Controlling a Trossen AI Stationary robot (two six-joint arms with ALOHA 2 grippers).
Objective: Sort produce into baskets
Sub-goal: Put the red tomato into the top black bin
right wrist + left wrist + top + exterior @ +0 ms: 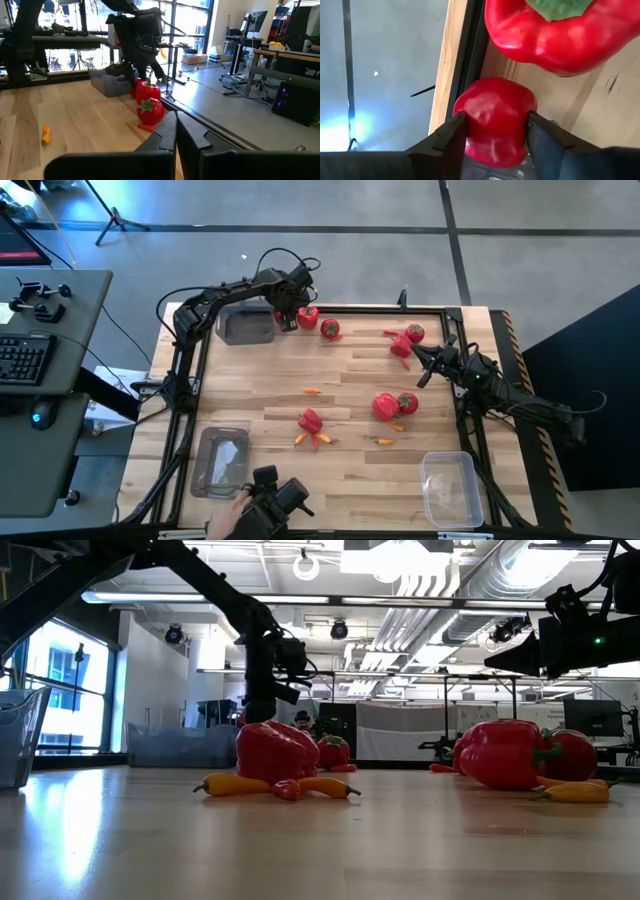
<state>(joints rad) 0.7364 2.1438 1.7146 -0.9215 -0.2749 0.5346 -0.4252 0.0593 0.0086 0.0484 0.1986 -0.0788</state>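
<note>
Three baskets are being carried by the table (340,395): one basket (245,326) at the far left corner, a second basket (221,461) at the near left corner, and a third basket (450,488) at the near right corner. Beside the far-left basket, along the far edge, a small fruit (495,122) is being gripped between the fingers of the left end effector (291,319), with a bell pepper (308,317) just beyond it. The right end effector (418,360) is being held near the right edge, fingers together, next to another pepper (402,347).
</note>
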